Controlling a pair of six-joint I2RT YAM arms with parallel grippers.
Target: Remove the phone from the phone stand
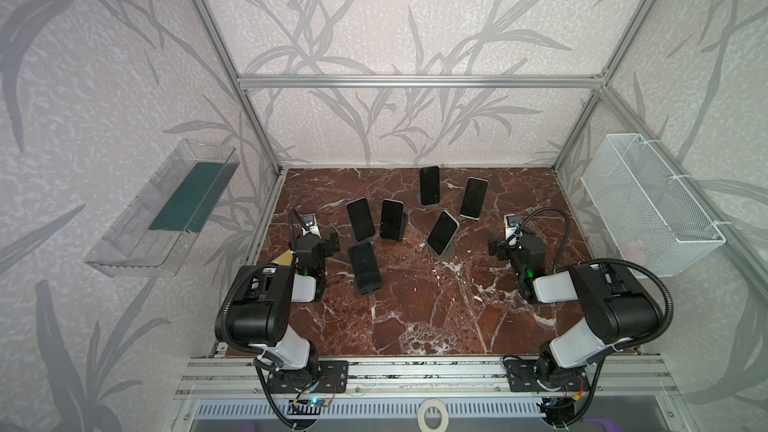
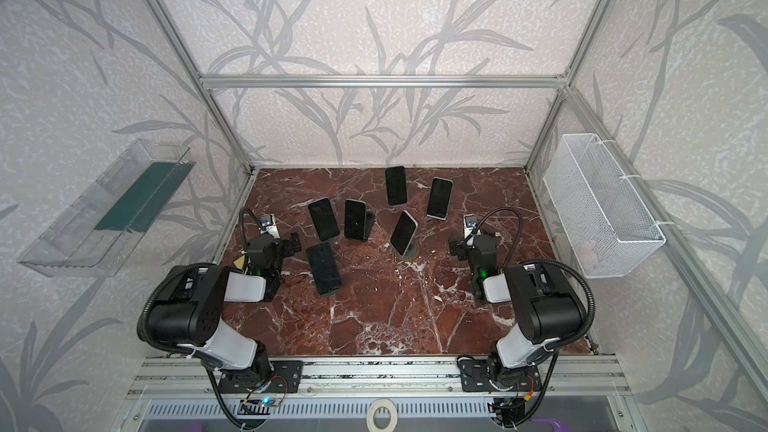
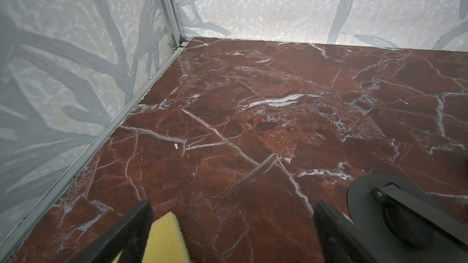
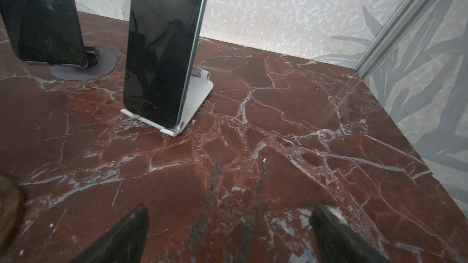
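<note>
The phone [image 4: 162,46] leans on the white stand [image 4: 200,92]. The right gripper [image 4: 230,213] is near that stand, wide open and empty. The left gripper [image 3: 233,207], far from the stand, is open too. It is best to pinch the phone's sides gently and lift up slowly.

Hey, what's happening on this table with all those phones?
Six phones lean on stands on the marble table. Two robot arms are set to take them off, but nothing is held yet. The left gripper and right gripper are both open and empty; the right one faces the phone on the white stand.
</note>
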